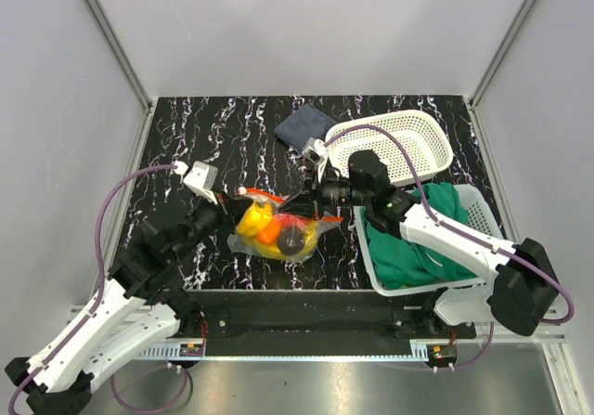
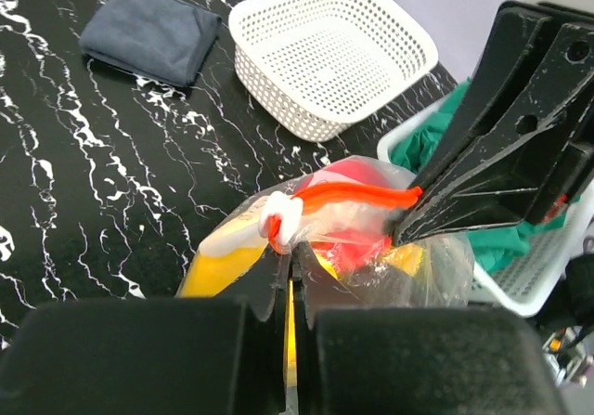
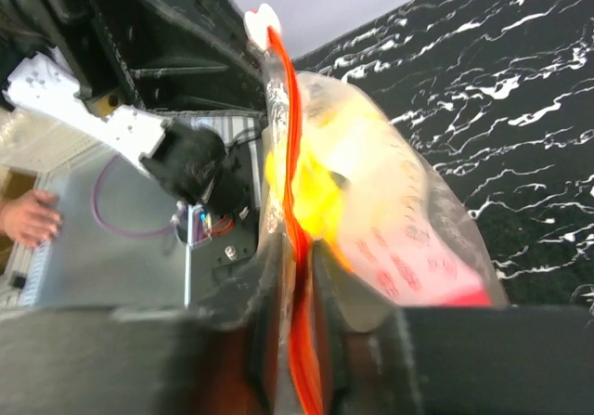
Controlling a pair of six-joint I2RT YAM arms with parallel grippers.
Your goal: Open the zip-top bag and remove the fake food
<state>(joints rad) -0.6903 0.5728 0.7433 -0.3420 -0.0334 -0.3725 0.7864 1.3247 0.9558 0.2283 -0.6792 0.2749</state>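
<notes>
zip-top bag (image 1: 306, 246): hung at the centre of the top view, stretched between the two arms over the black marbled table (image 1: 186, 136); impossible to tell whether its belly touched the surface.
zip strip (image 2: 357, 192): ran as one unbroken red-orange line from the white slider (image 2: 278, 215) toward the right of the left wrist view; looked sealed along all the visible length.
left gripper (image 2: 288, 276): clenched at the bottom centre of its own view, pinching the bag's top edge just below the slider.
right gripper (image 3: 295, 285): clamped on the strip at the bottom centre of its view, near the middle of the strip; showed also as black fingers at the right of the left wrist view.
fake food (image 1: 264, 225): all inside the bag; yellow pieces, an orange one and a dark round fruit in the top view, plus something red, probably the apple, behind the strip in the left wrist view.
done: bag gripped near the slider end and near the middle of its mouth and held taut.
left: by the look of it, nearly everything; seam to be parted, then every piece taken out.
white basket (image 1: 422, 166): upper right of the top view, well apart from the bag.
second basket (image 1: 478, 201): right of centre, filled by a green cloth (image 1: 408, 252).
dark blue cloth (image 1: 304, 123): folded, upper centre, just beside the white basket.
</notes>
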